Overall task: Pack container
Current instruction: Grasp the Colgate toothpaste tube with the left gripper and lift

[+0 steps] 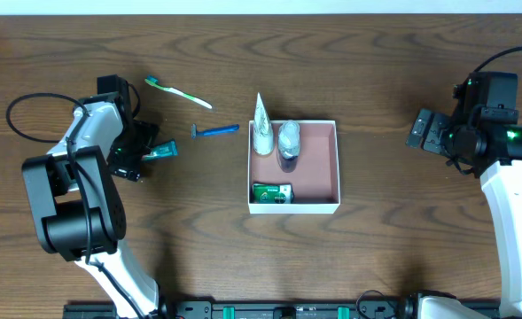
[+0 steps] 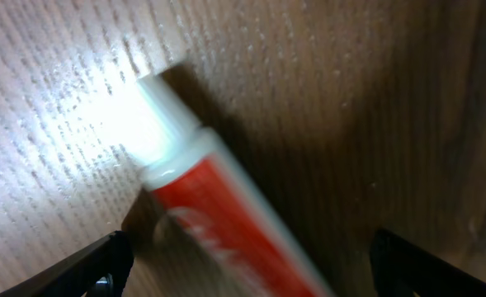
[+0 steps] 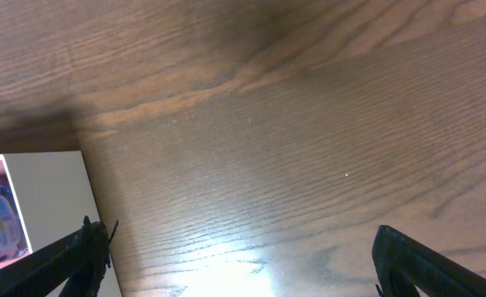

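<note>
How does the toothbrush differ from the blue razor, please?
The toothbrush is white with green and longer; the blue razor is shorter. The toothbrush lies farther from the container; the razor lies close to its left wall. Both lie flat on the table, outside the container.

The overhead view is sharp and evenly lit. Up close, bright glare hits the table [image 2: 77, 107], and the red tube [image 2: 226, 219] looks blurry.

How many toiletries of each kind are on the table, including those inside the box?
Tubes: 2, the white tube and the red tube
Toothbrush: 1
Razor: 1
Bottle: 1
Green packet: 1
Total: 6
</note>
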Controlling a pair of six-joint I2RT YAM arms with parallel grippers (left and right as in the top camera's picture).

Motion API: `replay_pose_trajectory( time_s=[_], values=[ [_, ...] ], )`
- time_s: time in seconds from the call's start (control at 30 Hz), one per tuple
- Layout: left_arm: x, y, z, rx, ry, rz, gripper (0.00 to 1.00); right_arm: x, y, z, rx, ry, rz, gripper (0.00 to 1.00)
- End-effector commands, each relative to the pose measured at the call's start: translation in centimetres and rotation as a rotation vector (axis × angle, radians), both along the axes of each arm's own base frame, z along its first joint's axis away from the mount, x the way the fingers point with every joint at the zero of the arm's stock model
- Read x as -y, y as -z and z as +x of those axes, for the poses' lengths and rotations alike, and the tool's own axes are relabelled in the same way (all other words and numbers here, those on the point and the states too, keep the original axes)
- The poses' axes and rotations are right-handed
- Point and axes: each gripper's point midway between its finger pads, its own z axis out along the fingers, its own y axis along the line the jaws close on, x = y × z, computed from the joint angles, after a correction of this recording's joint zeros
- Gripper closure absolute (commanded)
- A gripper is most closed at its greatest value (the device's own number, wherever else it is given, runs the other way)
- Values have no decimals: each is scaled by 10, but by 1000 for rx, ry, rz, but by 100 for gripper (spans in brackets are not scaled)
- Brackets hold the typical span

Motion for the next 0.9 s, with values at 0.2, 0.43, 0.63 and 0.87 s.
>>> replay_pose_trajectory(
  time_s=[0.2,0.43,0.63,0.87],
  values=[
    [2,5,-11,-47,11,-9,44,2,-4,2,10,15,5,1],
    [5,3,-35,-145,22,-20,48,1,-4,2,10,14,5,1],
    [5,3,-36,-152,216,-28,65,1,-4,2,10,14,4,1],
    [4,3,-35,-154,400,-32,66,1,-4,2,10,14,4,1]
  ],
)
